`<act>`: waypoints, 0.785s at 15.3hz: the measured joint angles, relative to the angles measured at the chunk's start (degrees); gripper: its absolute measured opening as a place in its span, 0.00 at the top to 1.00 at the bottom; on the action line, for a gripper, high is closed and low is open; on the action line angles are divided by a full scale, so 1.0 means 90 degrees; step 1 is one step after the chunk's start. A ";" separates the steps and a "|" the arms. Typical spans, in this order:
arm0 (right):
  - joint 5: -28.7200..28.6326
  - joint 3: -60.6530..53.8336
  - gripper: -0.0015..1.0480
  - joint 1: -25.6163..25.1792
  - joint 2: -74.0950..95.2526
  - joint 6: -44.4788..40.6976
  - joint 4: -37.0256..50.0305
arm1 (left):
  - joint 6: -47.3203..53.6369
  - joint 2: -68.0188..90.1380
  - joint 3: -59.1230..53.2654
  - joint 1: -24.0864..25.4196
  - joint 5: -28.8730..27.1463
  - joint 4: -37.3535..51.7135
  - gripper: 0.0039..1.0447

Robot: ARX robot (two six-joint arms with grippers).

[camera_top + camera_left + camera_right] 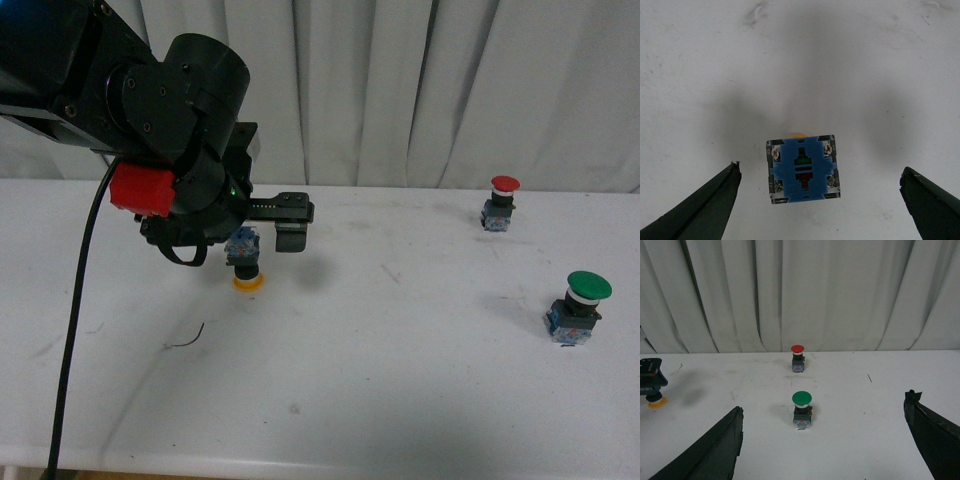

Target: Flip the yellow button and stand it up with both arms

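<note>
The yellow button (246, 266) stands upside down on its yellow cap on the white table (380, 400), with its blue contact block facing up. My left gripper (262, 228) hangs open just above it. In the left wrist view the blue block (802, 169) sits between the two spread fingers (715, 200), nearer to that one, with free room on both sides, and a sliver of yellow cap (799, 135) peeks out. My right gripper (824, 407) is open and empty; its arm is not in the front view. The yellow button (655, 400) shows far off in the right wrist view.
A red-capped switch (501, 203) stands upright at the back right, and a larger green-capped switch (578, 306) stands nearer on the right; both show in the right wrist view, the red one (797, 358) and the green one (802, 409). A small dark scrap (188, 338) lies near the left. White curtains hang behind.
</note>
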 joint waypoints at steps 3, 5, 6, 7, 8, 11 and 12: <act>0.0000 0.0000 0.06 0.0000 0.0000 0.0000 0.0000 | 0.0036 0.0066 0.0075 0.0000 -0.0216 0.0126 0.06; 0.0000 0.0000 0.06 0.0000 0.0000 0.0000 0.0000 | 0.0066 0.0066 0.0112 -0.0007 -0.0238 0.0163 0.06; 0.0000 0.0000 0.06 0.0000 0.0000 0.0000 0.0000 | 0.0073 0.0068 0.0117 -0.0027 -0.0243 0.0155 0.06; 0.0000 0.0000 0.06 0.0000 0.0000 0.0000 0.0002 | 0.0073 0.0083 0.0134 -0.0036 -0.0216 0.0129 0.10; 0.0000 0.0000 0.06 0.0000 0.0000 0.0000 0.0000 | 0.0073 0.0134 0.0168 -0.0061 -0.0202 0.0126 0.24; 0.0000 0.0000 0.06 0.0000 0.0000 0.0000 0.0000 | 0.0075 0.0197 0.0168 -0.0066 -0.0163 0.0034 0.46; 0.0000 0.0000 0.06 0.0000 0.0000 0.0000 0.0000 | 0.0073 0.0197 0.0168 -0.0066 -0.0153 0.0027 0.54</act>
